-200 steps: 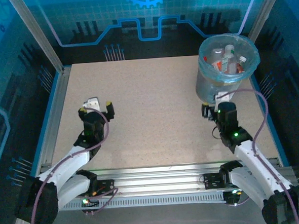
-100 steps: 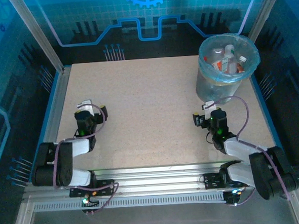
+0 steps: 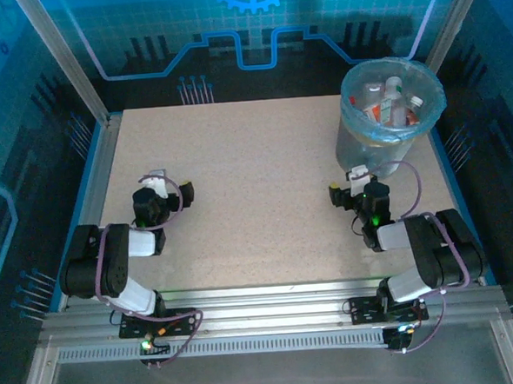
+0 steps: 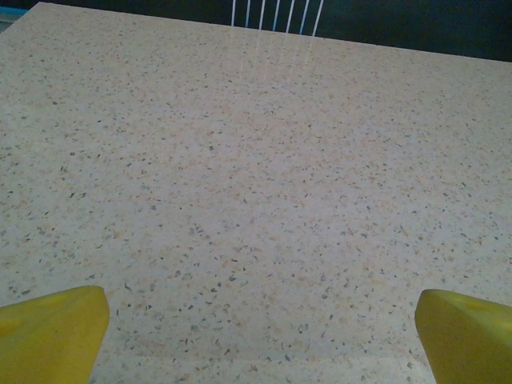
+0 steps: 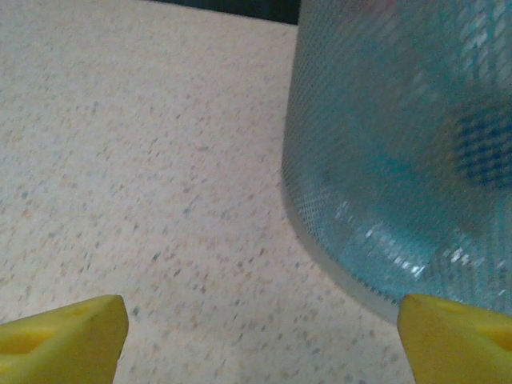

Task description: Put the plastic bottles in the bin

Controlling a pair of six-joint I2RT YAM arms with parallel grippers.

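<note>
As far as the overhead view shows, the plastic bottles (image 3: 388, 99) are lodged inside the bin (image 3: 356, 151), which is set at the far right corner of the worktop (image 3: 265, 183). Red-and-white labels and pale caps are made out; the count is uncertain. Status: every bottle made out lies in the bin, so the task is judged done or very nearly so. The left gripper (image 3: 171, 185) is recorded low over the near left of the worktop, spread wide and holding nothing. The right gripper (image 3: 347, 185) is likewise spread and unladen, just beside the bin's near wall. In the right wrist view the bin's meshed translucent wall is shown close, its contents blurred; from above the bottles are told apart through the open mouth. In the left wrist view speckled worktop is shown between yellow fingers (image 4: 48, 332).
</note>
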